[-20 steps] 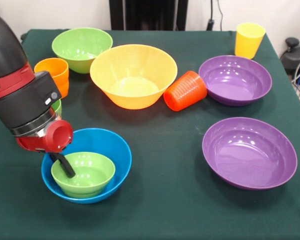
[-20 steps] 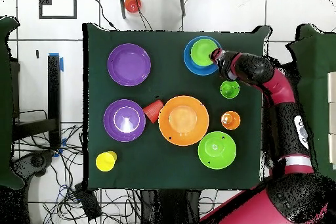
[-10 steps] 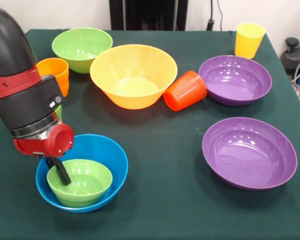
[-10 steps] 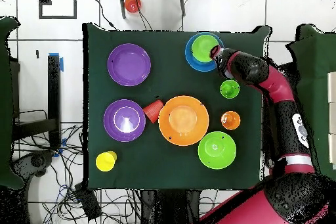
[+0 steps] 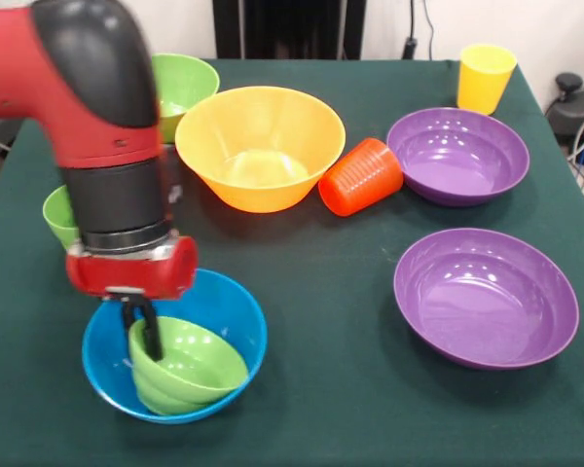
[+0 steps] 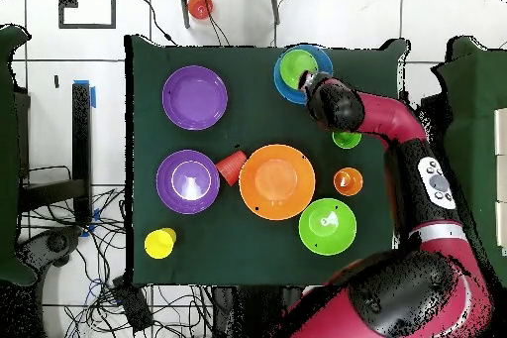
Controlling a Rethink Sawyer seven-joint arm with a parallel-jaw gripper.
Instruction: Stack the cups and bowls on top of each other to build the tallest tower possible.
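Inside the glossy blue bowl (image 5: pixel 219 316), a tilted small green bowl (image 5: pixel 195 368).

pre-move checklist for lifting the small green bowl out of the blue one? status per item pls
1. Hand on small green bowl: ok, fingers pinch its rim.
2. Small green bowl level: not ok, tilted inside the blue bowl.
3. Bowl clear of the blue bowl: not ok, it is still inside.
4. Target large orange-yellow bowl upright and empty: ok.
5. Path to target: ok, though the tipped red cup lies at the target's right side.
6. Light green cup beside the arm: cannot tell clearance.
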